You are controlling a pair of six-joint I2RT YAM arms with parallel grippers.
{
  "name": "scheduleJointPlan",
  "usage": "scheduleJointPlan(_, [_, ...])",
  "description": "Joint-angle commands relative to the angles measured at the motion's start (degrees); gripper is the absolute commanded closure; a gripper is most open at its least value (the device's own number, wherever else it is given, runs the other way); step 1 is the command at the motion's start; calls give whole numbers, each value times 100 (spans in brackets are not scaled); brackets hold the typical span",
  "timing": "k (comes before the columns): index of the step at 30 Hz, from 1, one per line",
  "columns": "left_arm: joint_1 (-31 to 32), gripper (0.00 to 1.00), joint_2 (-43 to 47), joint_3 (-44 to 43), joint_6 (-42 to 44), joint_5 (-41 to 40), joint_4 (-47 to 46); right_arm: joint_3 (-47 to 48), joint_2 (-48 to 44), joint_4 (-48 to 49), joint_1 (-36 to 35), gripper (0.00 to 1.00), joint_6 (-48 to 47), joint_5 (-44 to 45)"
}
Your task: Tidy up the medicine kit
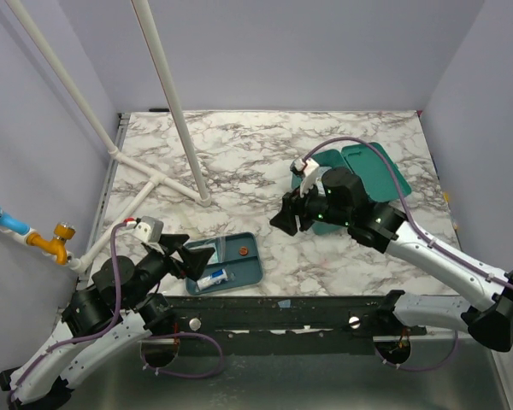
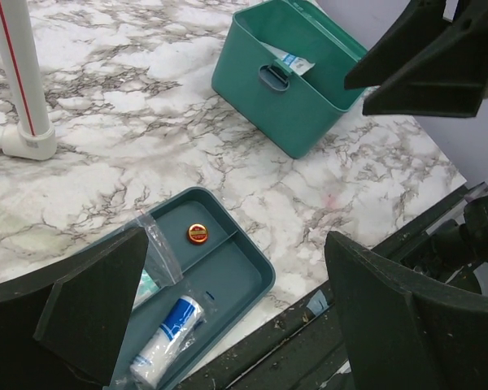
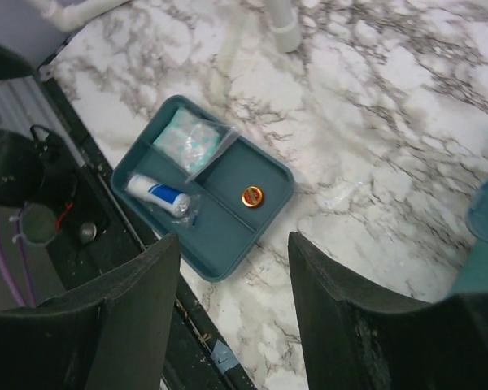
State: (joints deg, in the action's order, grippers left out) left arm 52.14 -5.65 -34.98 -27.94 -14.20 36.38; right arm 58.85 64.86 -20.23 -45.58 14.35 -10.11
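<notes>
The teal medicine kit (image 2: 297, 110) stands open on the marble bench (image 1: 239, 154), right of centre in the overhead view, with a white-and-blue pack (image 2: 291, 59) leaning inside. At lower centre lies a shallow divided tray (image 1: 246, 272) holding a small orange tin (image 2: 197, 233), a bagged tube (image 2: 169, 329) and a packet (image 3: 187, 138). The left pincer (image 1: 181, 254) gapes wide and empty at the tray's left end. The right pincer (image 1: 288, 220), partly spread and empty, hangs just left of the kit.
</notes>
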Motion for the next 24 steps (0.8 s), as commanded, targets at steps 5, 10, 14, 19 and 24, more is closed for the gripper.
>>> scheduleJointPlan(5, [-11,7,189,9,-97,-377,132,-283,327,1014,-562,40,-1253,-805])
scheduleJointPlan(10, [-11,7,339,31,-139,-482,141,-398,696,1394,-932,40,-2268,-1402])
scheduleJointPlan(14, [-15,7,458,36,-158,-530,147,-363,1084,1568,-1088,39,-2824,-1731])
scheduleJointPlan(19, [-10,7,547,35,-189,-642,176,-167,1678,1472,-1292,39,-3471,-1849])
scheduleJointPlan(24, [-11,7,756,57,-242,-812,207,84,2297,1280,-1434,39,-3998,-1825])
